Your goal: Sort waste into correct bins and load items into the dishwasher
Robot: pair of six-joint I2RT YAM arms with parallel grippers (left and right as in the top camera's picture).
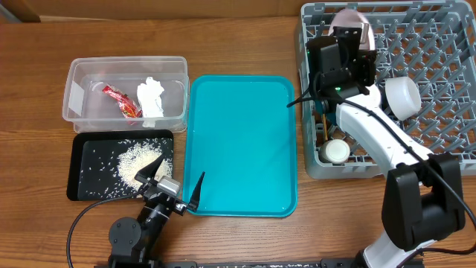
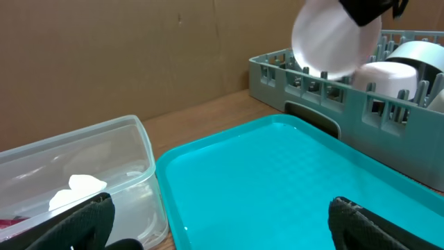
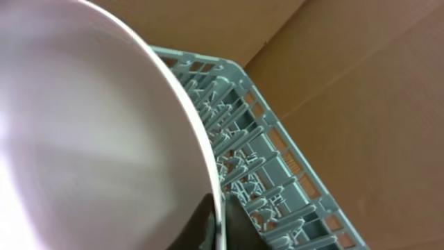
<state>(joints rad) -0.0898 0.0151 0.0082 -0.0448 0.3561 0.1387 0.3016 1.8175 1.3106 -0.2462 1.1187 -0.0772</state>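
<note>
Plate [image 3: 90, 139], pale pink and round, fills the right wrist view. The right gripper [image 3: 216, 223] pinches it at the rim, one finger clamped on each face. In the overhead view it hangs on edge above the upper left corner of the rack [image 1: 446, 82], apparently above the tops of the pegs [image 3: 243, 173].

Risk, as judged: the hold is on the rim alone, so the plate may swing or slip out as it is lowered. If it comes down out of line with a slot, its edge would ride on the peg tops. Once let go, it could then fall flat or topple onto the bowl [image 1: 401, 97] standing just right of the arm. Too quick a descent could knock it against the rack wall.

Right arm: rises from the lower right of the overhead frame and runs up across the rack's left part, wrist bent over that upper corner.

Left gripper [image 1: 176, 182]: low at the bottom of the frame, over the lower left corner of the teal tray [image 1: 242, 112], fingers spread wide, holding nothing.
</note>
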